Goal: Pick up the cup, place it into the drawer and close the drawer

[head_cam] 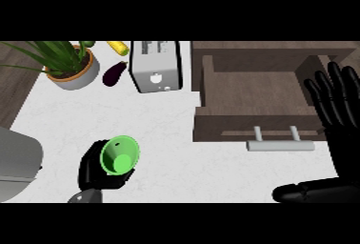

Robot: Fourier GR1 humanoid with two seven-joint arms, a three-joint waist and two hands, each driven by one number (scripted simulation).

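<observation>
A green cup (119, 155) is at the lower left of the white counter, its mouth facing up at me. My left hand (95, 167) is curled round it from the left and below, hiding its lower side. The wooden drawer (253, 90) stands pulled open at the right, its inside bare, with a pale bar handle (279, 145) on its front. My right hand (336, 119) is at the right edge, open with straight fingers pointing up over the drawer's right side, thumb (309, 192) stretched out to the left below.
A white toaster (156, 66) stands at the back middle, just left of the drawer. A potted plant (70, 64), a dark eggplant (115, 74) and a yellow corn cob (118, 47) sit at the back left. A grey appliance (17, 164) fills the left edge.
</observation>
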